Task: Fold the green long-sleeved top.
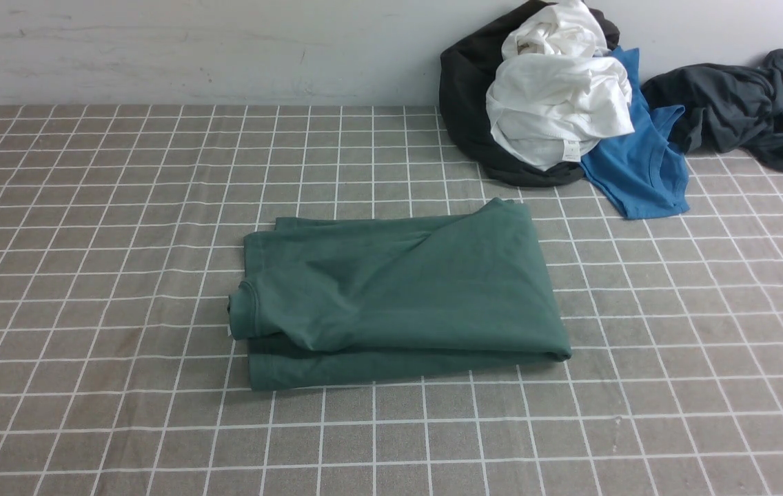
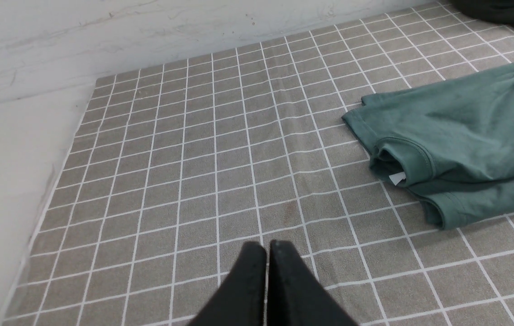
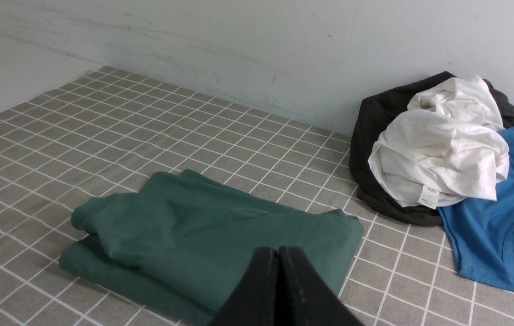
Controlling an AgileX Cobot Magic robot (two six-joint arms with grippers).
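Green long-sleeved top (image 1: 398,289) mid-cloth, folded into compact stacked rectangle, neck edge toward robot's left. Folding looks complete; at most a tidy-up of the offset lower layer left. Left gripper (image 2: 267,246) and right gripper (image 3: 278,251) both closed, empty, clear of fabric. Heap of black, white (image 1: 557,103), blue (image 1: 639,165) and charcoal garments (image 1: 743,110) far right, well apart; nothing obstructing.

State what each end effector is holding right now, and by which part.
Nothing is held. The left end effector and the right end effector are both shut on empty air, clear of the green long-sleeved top, which lies folded on the checked cloth.
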